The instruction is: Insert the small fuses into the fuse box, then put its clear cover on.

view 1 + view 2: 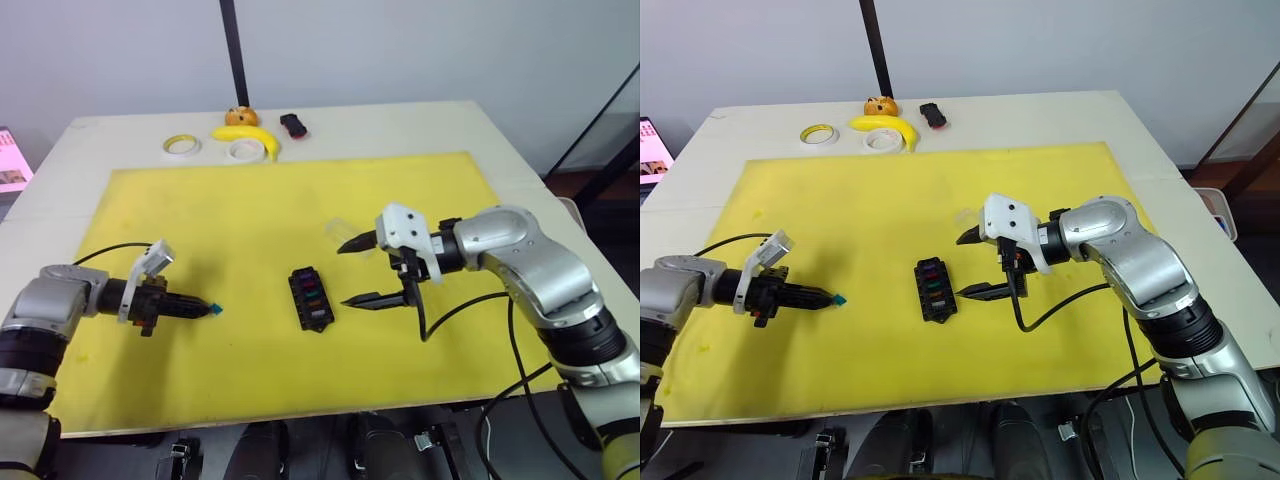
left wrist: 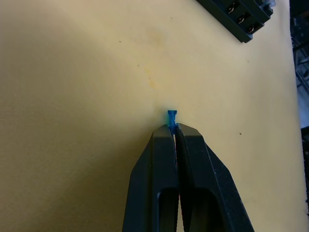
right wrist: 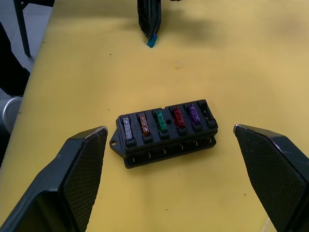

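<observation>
The left gripper (image 1: pixel 205 309) is pinched tight on a blue fuse (image 2: pixel 172 117), which sticks out past the fingertips (image 2: pixel 166 133) just above the yellow mat (image 1: pixel 250 200), well to the left of the fuse box (image 1: pixel 310 297). The right gripper (image 1: pixel 362 272) has its two fingers spread wide with nothing between them, and it hangs just to the right of the fuse box, one finger (image 3: pixel 79 166) reaching toward each end of it.

The fuse box lies flat near the middle of the mat. One row of its slots holds five fuses side by side: grey (image 3: pixel 127 130), amber (image 3: pixel 144 124), teal (image 3: pixel 160 121), red (image 3: pixel 178 116) and purple (image 3: pixel 194 114). The slot at the end past the purple fuse looks unfilled.

The clear cover (image 1: pixel 340 229) lies on the mat just behind and to the right of the fuse box, close by the right gripper's upper finger.

Far behind the fuse box, off the mat, sit two tape rolls (image 1: pixel 182 146), a banana (image 1: pixel 252 137), an orange object (image 1: pixel 240 116) and a small black-and-red object (image 1: pixel 293 125).
</observation>
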